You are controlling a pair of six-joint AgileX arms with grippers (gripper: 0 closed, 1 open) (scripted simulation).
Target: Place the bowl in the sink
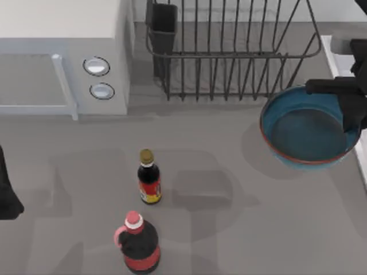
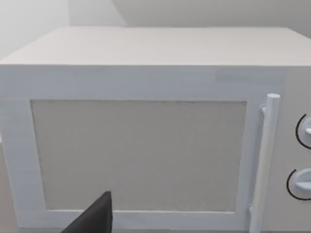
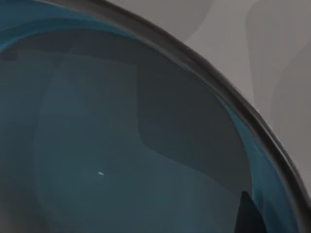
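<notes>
The blue-teal bowl with its reddish-brown rim hangs a little above the table at the right, casting a shadow to its left. My right gripper is shut on the bowl's right rim, beside the pale edge of the sink. In the right wrist view the bowl's inside is very close, with one dark fingertip against it. My left arm is parked at the table's left edge; a dark part of it sits low in the left wrist view.
A white microwave stands at the back left, facing my left wrist camera. A black wire dish rack holding a dark cup stands at the back centre. Two bottles stand front centre.
</notes>
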